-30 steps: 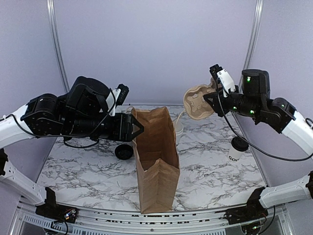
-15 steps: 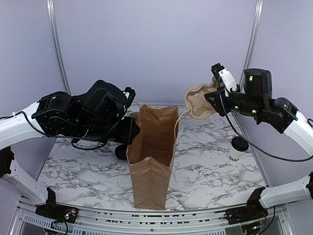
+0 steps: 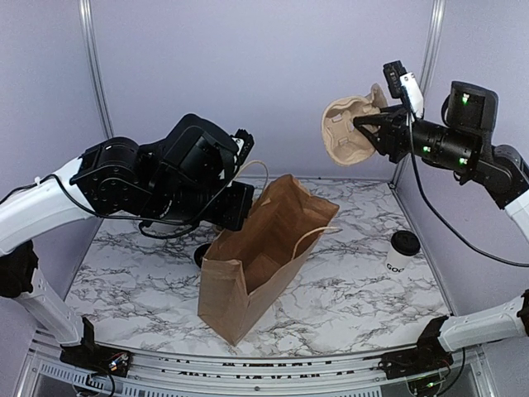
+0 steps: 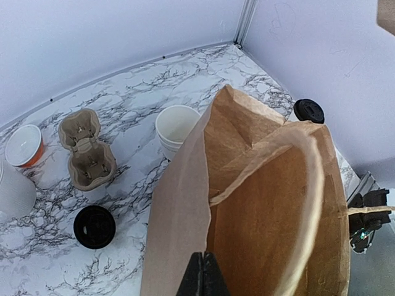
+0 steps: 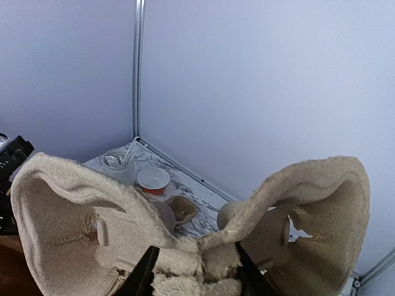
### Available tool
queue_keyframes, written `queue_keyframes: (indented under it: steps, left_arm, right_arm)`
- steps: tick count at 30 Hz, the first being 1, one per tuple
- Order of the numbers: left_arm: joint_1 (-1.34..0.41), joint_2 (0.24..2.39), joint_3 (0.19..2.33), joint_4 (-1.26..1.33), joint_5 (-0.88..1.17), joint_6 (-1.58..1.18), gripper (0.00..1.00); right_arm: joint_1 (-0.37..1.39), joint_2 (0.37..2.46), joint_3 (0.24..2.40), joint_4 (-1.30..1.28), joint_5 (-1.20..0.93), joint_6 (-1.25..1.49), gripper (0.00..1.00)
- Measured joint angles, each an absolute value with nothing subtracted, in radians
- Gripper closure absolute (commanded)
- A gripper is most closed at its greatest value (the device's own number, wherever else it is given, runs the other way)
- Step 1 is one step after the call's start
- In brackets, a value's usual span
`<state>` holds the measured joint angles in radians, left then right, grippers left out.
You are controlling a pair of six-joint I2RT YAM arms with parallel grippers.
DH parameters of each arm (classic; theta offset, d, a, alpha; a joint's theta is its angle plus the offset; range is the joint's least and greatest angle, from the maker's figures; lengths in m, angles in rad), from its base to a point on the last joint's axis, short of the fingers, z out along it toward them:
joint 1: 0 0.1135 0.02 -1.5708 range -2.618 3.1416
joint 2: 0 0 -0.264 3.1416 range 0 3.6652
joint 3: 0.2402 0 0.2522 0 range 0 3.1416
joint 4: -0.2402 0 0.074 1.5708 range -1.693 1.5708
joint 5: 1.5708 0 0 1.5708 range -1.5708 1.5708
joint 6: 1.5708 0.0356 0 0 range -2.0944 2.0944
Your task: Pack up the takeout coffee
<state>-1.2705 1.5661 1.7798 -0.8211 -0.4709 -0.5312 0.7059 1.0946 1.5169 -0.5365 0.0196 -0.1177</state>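
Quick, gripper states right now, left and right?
Left gripper: closed, pinching the paper bag at its rim.
Right gripper: closed on the pulp cup carrier, held in the air.

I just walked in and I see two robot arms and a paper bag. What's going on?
The robot is packing a takeout coffee. Its left claw is pinched shut on the top edge of the brown paper bag, which leans over on the table. Its right claw holds a cardboard cup carrier up in the air. The coffee stands on the table near the right arm, not yet in the bag.
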Motion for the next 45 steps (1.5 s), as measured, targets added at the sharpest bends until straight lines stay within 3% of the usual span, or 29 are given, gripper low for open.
queue_keyframes:
  steps: [9,25,35,45]
  left_arm:
    - [-1.258,1.597,1.855,-0.820,-0.448,-0.472,1.00]
    - [-1.248,1.623,1.884,-0.812,-0.395,-0.434,1.00]
    - [-1.243,1.634,1.899,-0.778,-0.330,-0.434,1.00]
    - [-1.243,1.637,1.899,-0.703,-0.244,-0.426,1.00]
  right_arm:
    - [0.705,1.095,1.509,-0.500,-0.337,0.002,0.63]
    - [0.710,1.097,1.243,-0.232,-0.791,0.291,0.62]
    - [0.793,1.096,1.200,-0.205,-0.850,0.329,0.61]
    - [0.794,1.096,1.184,-0.370,-0.750,0.295,0.61]
